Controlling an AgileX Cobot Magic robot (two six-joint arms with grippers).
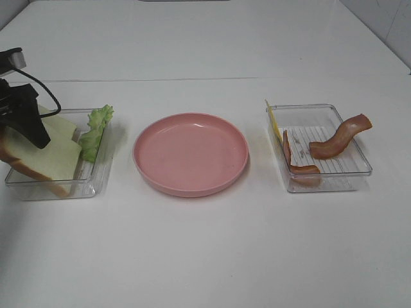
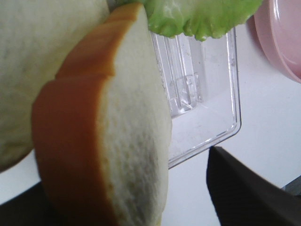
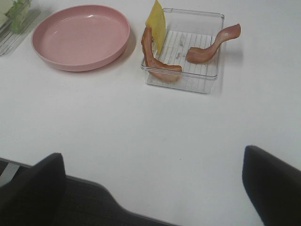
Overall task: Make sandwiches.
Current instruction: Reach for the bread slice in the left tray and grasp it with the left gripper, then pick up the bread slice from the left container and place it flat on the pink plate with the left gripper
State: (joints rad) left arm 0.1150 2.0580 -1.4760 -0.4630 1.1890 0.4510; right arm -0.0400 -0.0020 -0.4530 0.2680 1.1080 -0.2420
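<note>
We saw jaws of the left gripper apart astride a bread slice tilted in the clear tray, those of the right gripper apart above the desk, and judged a shallow pinch could tear or drop it.

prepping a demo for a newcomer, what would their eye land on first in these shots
Most likely the pink plate, bare in the middle of the white table between two clear trays. Next, the left end effector, jaws open around a brown-crusted bread slice at the left tray beside green lettuce. Then the bacon strips, one curling over the rim of the right tray, with a yellow cheese square standing on edge against its plate-side wall.
</note>
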